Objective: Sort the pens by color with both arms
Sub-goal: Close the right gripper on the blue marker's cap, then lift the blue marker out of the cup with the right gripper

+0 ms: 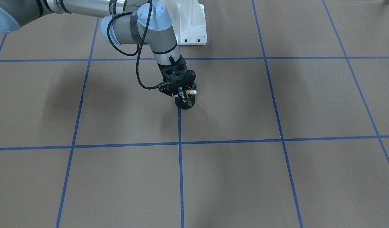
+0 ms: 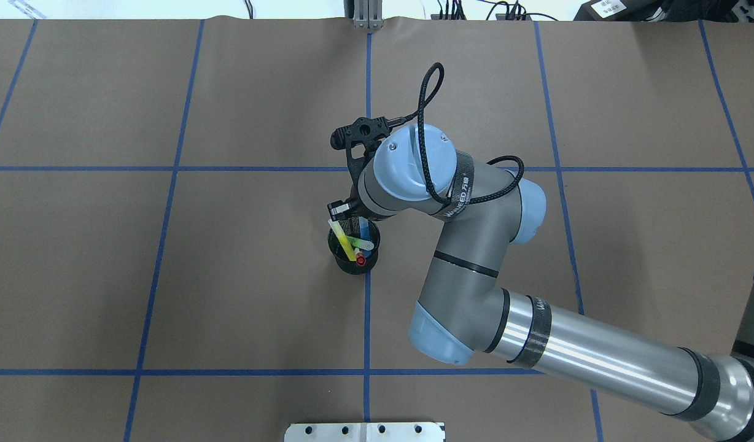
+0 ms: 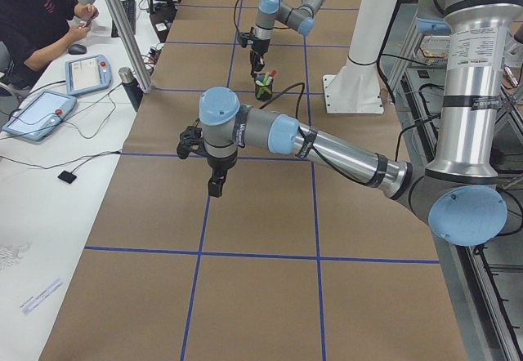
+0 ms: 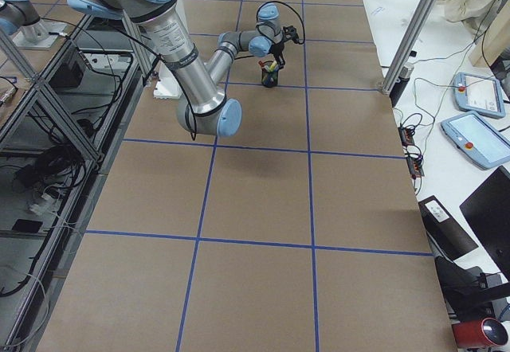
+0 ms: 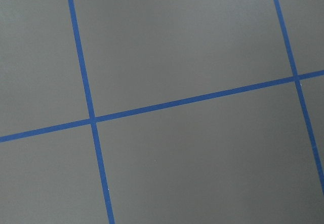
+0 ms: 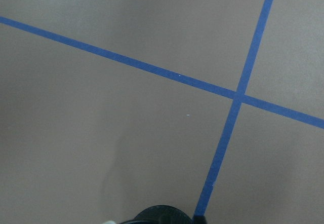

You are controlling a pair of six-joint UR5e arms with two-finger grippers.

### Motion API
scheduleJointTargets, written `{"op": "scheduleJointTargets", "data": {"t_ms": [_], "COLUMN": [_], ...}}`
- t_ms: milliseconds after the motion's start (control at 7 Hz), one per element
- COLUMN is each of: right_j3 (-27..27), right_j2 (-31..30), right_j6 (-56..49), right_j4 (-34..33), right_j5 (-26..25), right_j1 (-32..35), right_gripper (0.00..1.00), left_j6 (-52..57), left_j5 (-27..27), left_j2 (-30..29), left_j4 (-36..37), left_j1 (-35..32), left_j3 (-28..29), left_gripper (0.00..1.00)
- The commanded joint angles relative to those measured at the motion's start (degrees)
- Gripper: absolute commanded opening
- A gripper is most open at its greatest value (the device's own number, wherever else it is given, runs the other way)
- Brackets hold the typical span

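i see matte, smooth brown paper covering the tabletop (image 2: 168,276), cut into big squares by blue tape lines (image 5: 91,117). one round black mesh cup (image 2: 346,267) stands on a tape line near the middle. all four pens lean inside it: a neon yellow pen (image 2: 342,240), a neon green pen (image 2: 357,241), a blue pen (image 2: 364,228) and a pen with a red end (image 2: 360,260). they are slim plastic barrels, fanned apart at the top.

the right arm (image 2: 598,356), a grey metal tube with pale blue caps, bends over the cup. its right hand (image 1: 180,92) sits just above the pen tips; i can't tell how far it is parted or whether it grips any pen. the left arm (image 3: 327,144) reaches out well apart from the cup, its left hand (image 3: 214,186) hanging over bare paper, and i can't tell its opening either.

a white bench with two tablets (image 3: 86,73) runs beside the tabletop, with a seated person (image 3: 37,14) at it.
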Motion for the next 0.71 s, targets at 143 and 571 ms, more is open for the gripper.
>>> {"op": "scheduleJointTargets", "data": {"t_ms": [143, 571], "right_j3": [1.9, 4.1], "right_j2": [0.0, 0.3], "right_j6": [0.0, -0.6], "right_j4": [-1.0, -4.1], "right_j5": [4.4, 9.2], "right_j1": [2.2, 7.0], "right_gripper": [0.12, 0.12], "left_j6": [0.0, -0.1], "left_j5": [0.0, 0.0], "left_j2": [-0.1, -0.1], "left_j4": [0.0, 0.1], "left_j1": [0.1, 0.1], "left_j3": [0.0, 0.0], "left_gripper": [0.99, 0.99]}}
